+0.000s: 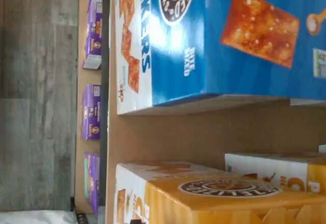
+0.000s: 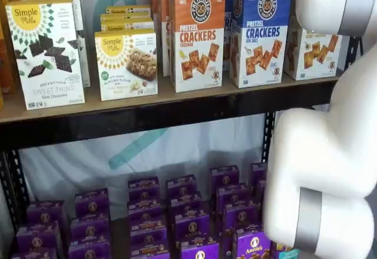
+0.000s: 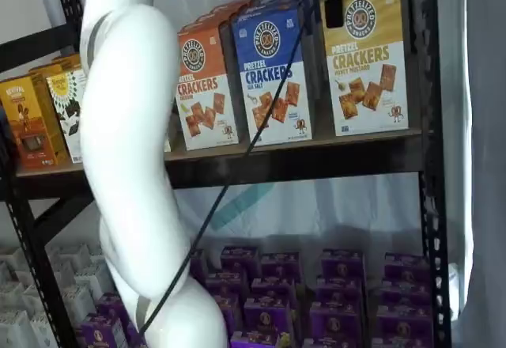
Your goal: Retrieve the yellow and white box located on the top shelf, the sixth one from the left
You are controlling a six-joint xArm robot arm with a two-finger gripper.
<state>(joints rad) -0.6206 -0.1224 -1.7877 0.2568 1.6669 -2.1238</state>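
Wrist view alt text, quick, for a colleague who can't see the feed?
Close over the top shelf: a blue pretzel-crackers carton and the yellow and white box stand side by side, bare tan board between them. Past the black front rail, purple boxes sit on a lower level.

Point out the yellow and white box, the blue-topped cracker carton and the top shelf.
yellow and white box (image 3: 366, 63), shelf view, front face.
blue-topped cracker carton (image 2: 261, 35), shelf view, front face.
top shelf (image 2: 147, 118), shelf view, black front rail.
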